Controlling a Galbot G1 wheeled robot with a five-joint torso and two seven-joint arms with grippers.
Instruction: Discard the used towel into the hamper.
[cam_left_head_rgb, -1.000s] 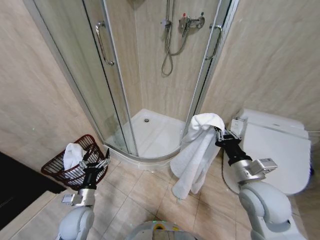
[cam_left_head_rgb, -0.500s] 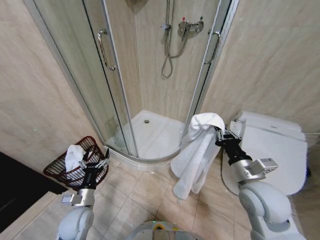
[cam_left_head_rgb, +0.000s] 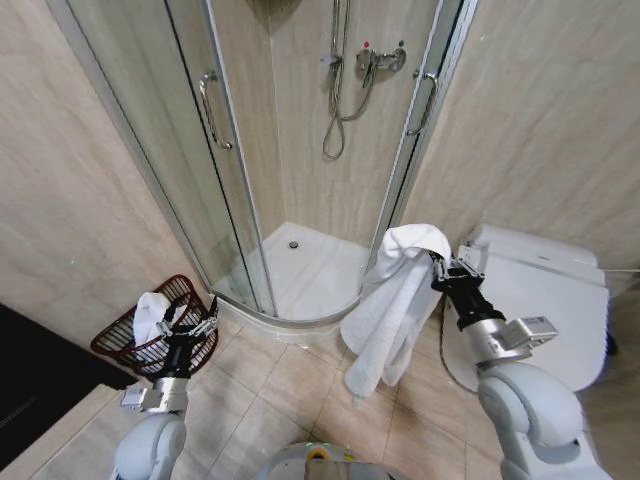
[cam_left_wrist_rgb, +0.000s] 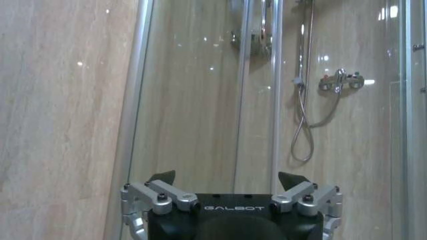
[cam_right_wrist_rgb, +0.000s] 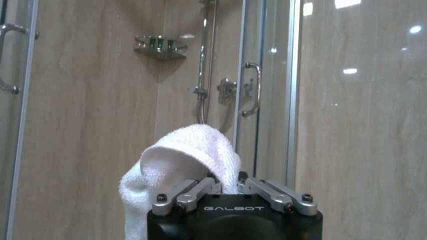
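Note:
A large white towel (cam_left_head_rgb: 388, 315) hangs down from my right gripper (cam_left_head_rgb: 441, 266), which is shut on its upper fold, in front of the shower's door post. In the right wrist view the towel (cam_right_wrist_rgb: 188, 154) bulges over the closed right gripper (cam_right_wrist_rgb: 227, 179). The hamper (cam_left_head_rgb: 122, 346), a dark red-brown wire basket, stands tilted on the floor at lower left with a smaller white cloth (cam_left_head_rgb: 150, 312) inside. My left gripper (cam_left_head_rgb: 196, 326) is held open beside the hamper's right rim, with nothing between its fingers. In the left wrist view the left gripper (cam_left_wrist_rgb: 227, 178) faces the shower glass.
A corner shower cabin with curved glass doors (cam_left_head_rgb: 215, 170) and a raised white tray (cam_left_head_rgb: 310, 265) stands straight ahead. A white toilet (cam_left_head_rgb: 550, 305) sits at the right, close behind my right arm. Beige floor tiles (cam_left_head_rgb: 290, 385) lie between hamper and towel.
The whole picture has shifted a little as the camera moved. Both arms keep their poses, and the towel stays in the right gripper.

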